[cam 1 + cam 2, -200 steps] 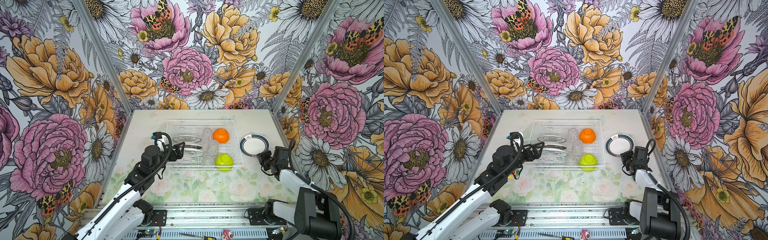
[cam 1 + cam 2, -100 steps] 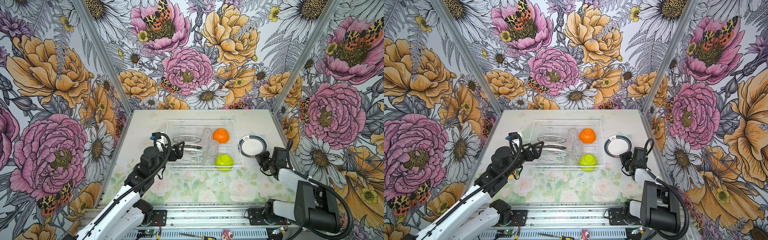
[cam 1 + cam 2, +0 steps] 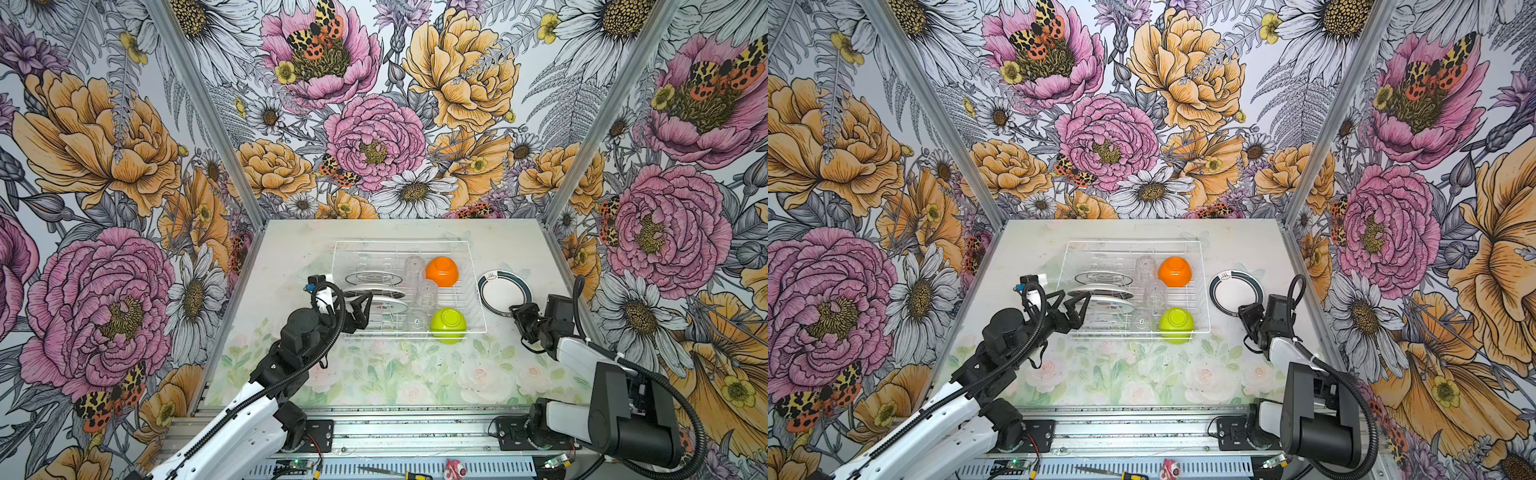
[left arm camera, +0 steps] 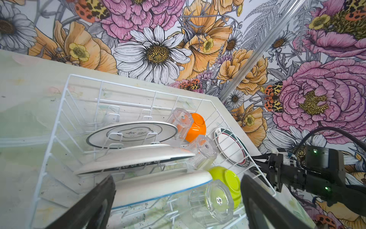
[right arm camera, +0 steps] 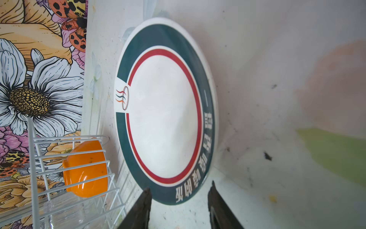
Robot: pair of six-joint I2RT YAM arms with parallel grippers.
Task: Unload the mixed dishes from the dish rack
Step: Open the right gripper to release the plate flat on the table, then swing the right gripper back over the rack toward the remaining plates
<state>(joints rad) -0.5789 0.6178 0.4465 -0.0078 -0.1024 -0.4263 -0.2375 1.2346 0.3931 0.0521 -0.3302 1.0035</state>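
Note:
The dish rack (image 3: 399,242) (image 3: 1133,242) stands mid-table. It holds three plates (image 3: 374,277) (image 4: 134,158) standing in the prongs, an orange bowl (image 3: 441,271) (image 5: 87,168), a lime-green bowl (image 3: 448,325) (image 4: 225,178) and clear cups (image 3: 426,291) (image 4: 210,200). My left gripper (image 3: 353,296) (image 4: 177,180) is open at the rack's front left corner, its jaws spread short of the nearest plate. A green-rimmed plate (image 3: 503,289) (image 5: 164,115) lies flat on the table right of the rack. My right gripper (image 3: 517,309) (image 5: 180,190) is open at that plate's near rim, not gripping it.
Floral walls close in the table on the left, back and right. A metal rail (image 3: 395,428) runs along the front edge, with a screwdriver (image 3: 390,471) lying below it. The right wall stands close behind the right arm (image 3: 582,353).
My right gripper has opened and let go of the green-rimmed plate, which now rests on the table. The left arm has hardly moved.

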